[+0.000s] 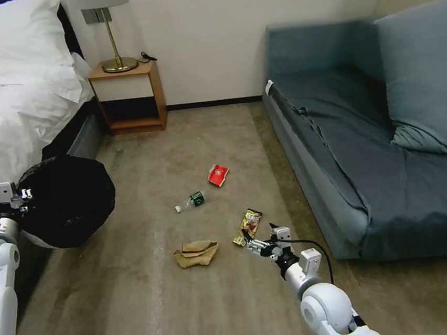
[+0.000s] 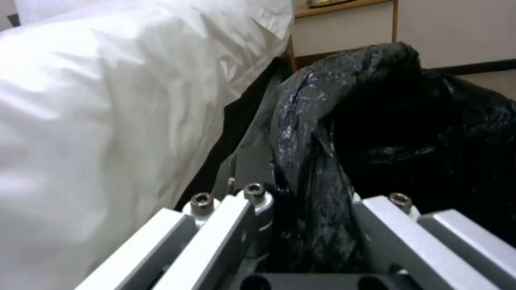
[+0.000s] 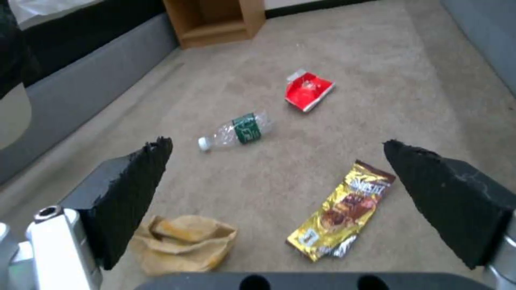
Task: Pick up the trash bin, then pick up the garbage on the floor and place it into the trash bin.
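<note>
The snack wrapper [image 3: 338,209] looks light, thin, slippery — best pinched across its middle; right gripper [image 3: 277,177] hovers spread above it, left gripper [image 2: 309,225] pinches the trash bin [image 1: 66,201].

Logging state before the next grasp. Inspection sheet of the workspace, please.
Surface: tan carpet, bare apart from the litter.
Job's things: bin held off the floor at the left; paper bag, wrapper, bottle and packet lie apart on the carpet.
Clutter: nothing seen.
Grippers: left gripper shut on the bin's bag rim; right gripper open, low by the wrapper.
Cables: black cable along the right wrist.
Surroundings: bed, nightstand with lamp, sofa.
</note>
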{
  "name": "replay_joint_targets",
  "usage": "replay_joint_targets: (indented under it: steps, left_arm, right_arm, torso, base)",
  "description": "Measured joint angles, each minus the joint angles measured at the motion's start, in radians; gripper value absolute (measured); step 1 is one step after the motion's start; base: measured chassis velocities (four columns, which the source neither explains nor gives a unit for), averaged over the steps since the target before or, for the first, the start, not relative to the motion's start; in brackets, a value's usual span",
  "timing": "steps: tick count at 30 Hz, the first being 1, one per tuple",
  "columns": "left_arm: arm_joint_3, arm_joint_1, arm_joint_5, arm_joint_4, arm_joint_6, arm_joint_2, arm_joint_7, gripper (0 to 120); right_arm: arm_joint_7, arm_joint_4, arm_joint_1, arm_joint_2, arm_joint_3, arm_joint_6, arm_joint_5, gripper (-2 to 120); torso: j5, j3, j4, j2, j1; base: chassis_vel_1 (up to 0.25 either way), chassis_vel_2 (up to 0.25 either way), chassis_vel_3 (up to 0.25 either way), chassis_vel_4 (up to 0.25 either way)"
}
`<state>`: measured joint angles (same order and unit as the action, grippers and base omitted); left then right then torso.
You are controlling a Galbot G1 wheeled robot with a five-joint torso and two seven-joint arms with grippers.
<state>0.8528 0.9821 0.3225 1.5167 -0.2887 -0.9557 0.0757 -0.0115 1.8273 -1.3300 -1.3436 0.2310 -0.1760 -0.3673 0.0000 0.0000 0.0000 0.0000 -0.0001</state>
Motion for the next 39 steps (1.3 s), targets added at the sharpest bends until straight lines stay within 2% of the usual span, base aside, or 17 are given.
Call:
replay_joint_targets:
  steps: [9, 25, 35, 39]
  left_arm:
    - [-0.015, -0.031, -0.002, -0.021, 0.016, -0.028, -0.016, 5]
    - [-0.007, -0.025, 0.002, -0.041, 0.021, -0.015, 0.002, 5]
    - [-0.001, 0.014, 0.001, -0.011, 0.022, -0.028, 0.006, 5]
    - [0.010, 0.053, 0.013, 0.028, 0.022, -0.032, 0.008, 5]
  right_arm:
    - [0.001, -0.021, 0.018, -0.023, -0.033, -0.007, 0.003, 100]
    - [-0.005, -0.071, 0.050, -0.022, -0.084, -0.013, 0.014, 100]
    - [-0.007, -0.148, 0.124, 0.020, -0.197, -0.044, 0.031, 100]
    - [-0.003, -0.199, 0.192, 0.047, -0.282, -0.095, 0.025, 100]
  torso:
    - [0.0000, 0.000, -0.0002, 0.000, 0.000]
    - [0.0000, 0.000, -0.0001, 0.000, 0.000]
    - [0.0000, 0.000, 0.0000, 0.000, 0.000]
    - [0.0001, 0.000, 0.0000, 0.000, 0.000]
  base:
    - [-0.123, 0.099, 0.126, -0.108]
    - [-0.123, 0.120, 0.118, -0.115]
    - [-0.082, 0.089, 0.080, -0.084]
    - [-0.049, 0.068, 0.063, -0.045]
